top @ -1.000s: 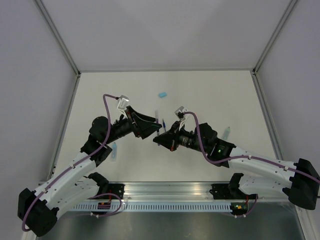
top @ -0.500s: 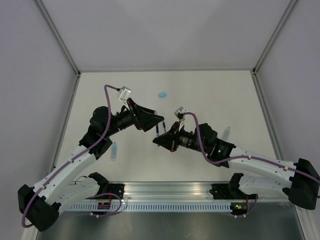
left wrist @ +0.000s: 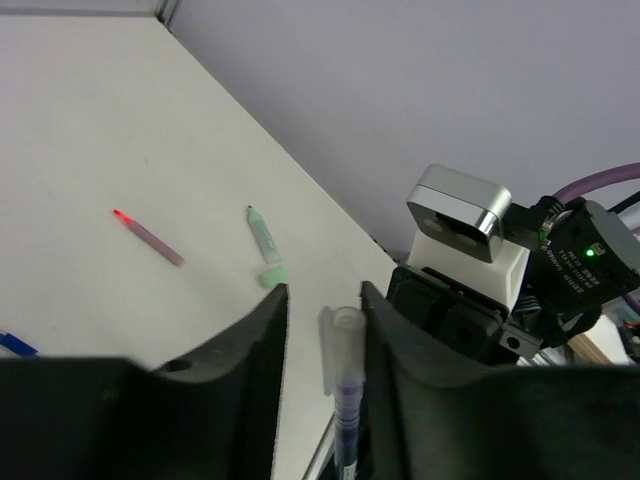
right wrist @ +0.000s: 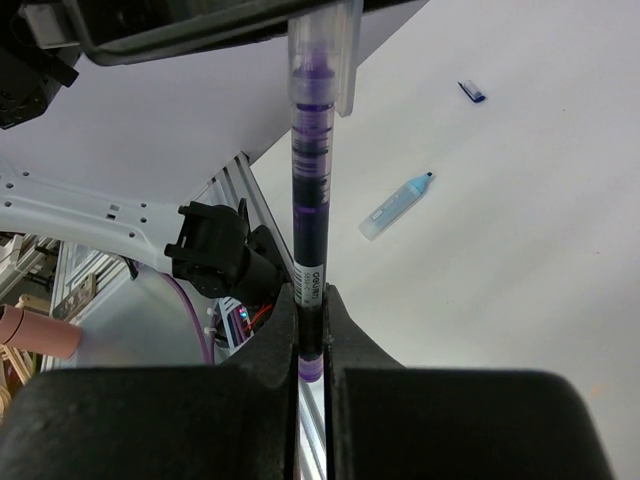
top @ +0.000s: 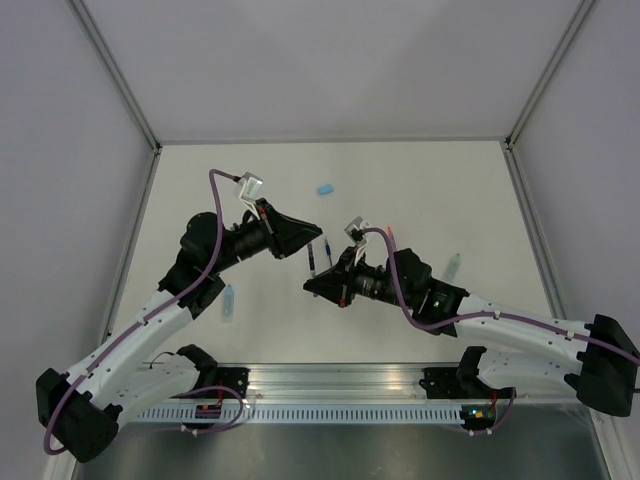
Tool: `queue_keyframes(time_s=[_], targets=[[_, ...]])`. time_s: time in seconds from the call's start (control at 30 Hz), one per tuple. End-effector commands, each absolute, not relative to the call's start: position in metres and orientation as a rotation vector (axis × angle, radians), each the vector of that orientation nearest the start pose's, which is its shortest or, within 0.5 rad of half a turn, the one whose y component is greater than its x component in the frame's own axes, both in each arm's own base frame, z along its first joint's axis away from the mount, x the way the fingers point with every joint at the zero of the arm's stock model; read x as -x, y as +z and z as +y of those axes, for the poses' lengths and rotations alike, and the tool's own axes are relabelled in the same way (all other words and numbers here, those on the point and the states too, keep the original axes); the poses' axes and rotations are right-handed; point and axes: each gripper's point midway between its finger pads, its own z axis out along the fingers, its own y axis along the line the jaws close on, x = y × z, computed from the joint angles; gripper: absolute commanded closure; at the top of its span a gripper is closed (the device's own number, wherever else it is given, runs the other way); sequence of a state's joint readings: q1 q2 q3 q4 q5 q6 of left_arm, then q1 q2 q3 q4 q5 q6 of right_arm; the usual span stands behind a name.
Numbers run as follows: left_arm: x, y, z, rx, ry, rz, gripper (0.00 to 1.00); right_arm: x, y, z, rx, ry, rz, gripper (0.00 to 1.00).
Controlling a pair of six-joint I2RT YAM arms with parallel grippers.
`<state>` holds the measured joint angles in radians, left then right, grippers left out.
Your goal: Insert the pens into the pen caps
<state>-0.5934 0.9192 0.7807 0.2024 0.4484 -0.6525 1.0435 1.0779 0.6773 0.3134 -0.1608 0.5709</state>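
My right gripper (right wrist: pixel 311 300) is shut on the lower barrel of a dark blue pen (right wrist: pixel 310 200), held in the air over the table's middle (top: pixel 315 258). A clear pen cap (left wrist: pixel 342 345) sits over the pen's tip (right wrist: pixel 325 50). My left gripper (left wrist: pixel 323 300) has its jaws on either side of that cap. The cap rests against the right finger, and a gap shows on the left side, so the left gripper is open. In the top view the left gripper (top: pixel 318 241) meets the pen from the upper left, and the right gripper (top: pixel 312 285) is just below it.
A pink pen (left wrist: pixel 148 235), a pale green marker (left wrist: pixel 262 232) and its green cap (left wrist: pixel 272 275) lie on the table. A pale blue marker (right wrist: pixel 397 205) and a small dark blue cap (right wrist: pixel 472 92) lie apart. A light blue cap (top: pixel 324 188) sits at the back.
The left gripper's jaws have narrowed around the cap on the pen tip. The right gripper has barely moved, still holding the pen.
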Motion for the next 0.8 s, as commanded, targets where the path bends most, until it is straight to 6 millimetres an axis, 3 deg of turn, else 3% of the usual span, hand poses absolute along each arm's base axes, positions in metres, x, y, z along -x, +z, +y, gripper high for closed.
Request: queue_keyframes(time_s=[0.0,0.1,0.13,0.33,0.4,0.77], targets=[[-0.212,0.349,-0.269,-0.403,-1.326,1.571,0.71,-0.150,0.260,0.363,0.581,1.323,1.727,1.00],[-0.198,0.339,-0.272,-0.441,-1.401,1.577,0.98,-0.157,0.270,0.361,0.541,1.306,1.709,1.00],[-0.188,0.330,-0.273,-0.465,-1.444,1.588,0.98,-0.159,0.278,0.361,0.528,1.303,1.693,1.00],[-0.170,0.311,-0.271,-0.490,-1.510,1.635,0.98,-0.178,0.317,0.356,0.431,1.243,1.620,1.00],[-0.167,0.306,-0.271,-0.484,-1.525,1.655,0.98,-0.188,0.329,0.350,0.379,1.200,1.589,1.00],[-0.156,0.278,-0.271,-0.472,-1.593,1.711,0.98,-0.204,0.394,0.343,0.340,1.137,1.401,1.00]])
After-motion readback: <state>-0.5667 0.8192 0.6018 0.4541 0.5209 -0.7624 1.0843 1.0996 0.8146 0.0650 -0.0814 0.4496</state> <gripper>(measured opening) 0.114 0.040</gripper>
